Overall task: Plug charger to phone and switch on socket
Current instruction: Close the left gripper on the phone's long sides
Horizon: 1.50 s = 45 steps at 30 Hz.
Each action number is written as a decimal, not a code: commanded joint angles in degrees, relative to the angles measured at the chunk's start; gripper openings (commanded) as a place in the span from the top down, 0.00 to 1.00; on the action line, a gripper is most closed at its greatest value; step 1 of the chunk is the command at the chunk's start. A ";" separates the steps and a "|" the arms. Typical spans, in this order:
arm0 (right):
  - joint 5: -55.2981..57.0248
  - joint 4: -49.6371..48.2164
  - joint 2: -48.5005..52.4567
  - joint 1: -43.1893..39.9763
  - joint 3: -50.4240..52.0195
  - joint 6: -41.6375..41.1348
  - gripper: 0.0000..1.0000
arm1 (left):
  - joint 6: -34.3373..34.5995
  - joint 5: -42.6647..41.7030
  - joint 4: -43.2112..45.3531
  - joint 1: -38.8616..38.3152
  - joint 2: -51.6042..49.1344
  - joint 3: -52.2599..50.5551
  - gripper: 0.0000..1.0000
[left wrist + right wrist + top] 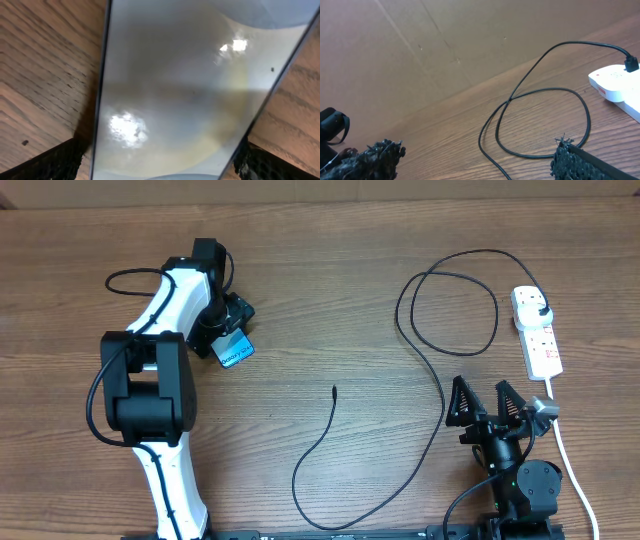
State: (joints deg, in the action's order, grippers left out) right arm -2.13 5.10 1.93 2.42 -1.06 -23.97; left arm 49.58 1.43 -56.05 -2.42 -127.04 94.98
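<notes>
The left claw (229, 338) hangs spread over the phone (237, 353), which lies on the worktop (330, 300) on that arm's side. Its fingers (45, 162) flank the screen, perhaps touching its edges. The right claw (485, 402) is spread and empty. The charger (441, 395) is plugged into the socket (537, 338), its tip loose mid-worktop.

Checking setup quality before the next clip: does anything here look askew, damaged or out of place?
Nothing damaged. The long thin black charger cable crosses itself in a loop beside the white oblong power strip, and its connector tip lies loose mid-table, apart from the slim cyan-screened phone.
</notes>
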 commanded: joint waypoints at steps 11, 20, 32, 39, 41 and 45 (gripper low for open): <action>-0.07 -0.39 -0.13 0.24 0.57 0.37 0.00 | -1.16 1.60 0.13 2.67 -4.48 -1.14 0.00; -0.07 -0.39 -0.13 0.24 0.57 0.37 0.00 | -0.68 1.53 0.83 2.67 -4.48 -1.14 0.00; -0.07 -0.39 -0.13 0.24 0.57 0.37 0.00 | 1.97 1.07 0.61 2.67 -4.48 -1.14 0.00; -0.07 -0.39 -0.13 0.24 0.57 0.37 0.00 | 2.32 1.05 0.63 2.82 -4.48 -1.14 0.00; -0.07 -0.39 -0.13 0.24 0.57 0.37 0.00 | 2.32 1.03 0.63 2.80 -4.48 -1.14 0.00; -0.07 -0.39 -0.13 0.24 0.57 0.37 0.00 | 2.29 0.52 0.63 2.80 -4.48 -1.14 0.00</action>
State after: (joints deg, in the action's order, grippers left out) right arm -2.15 5.13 1.93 2.42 -1.06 -23.94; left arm 50.70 1.41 -55.90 -0.58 -127.07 94.98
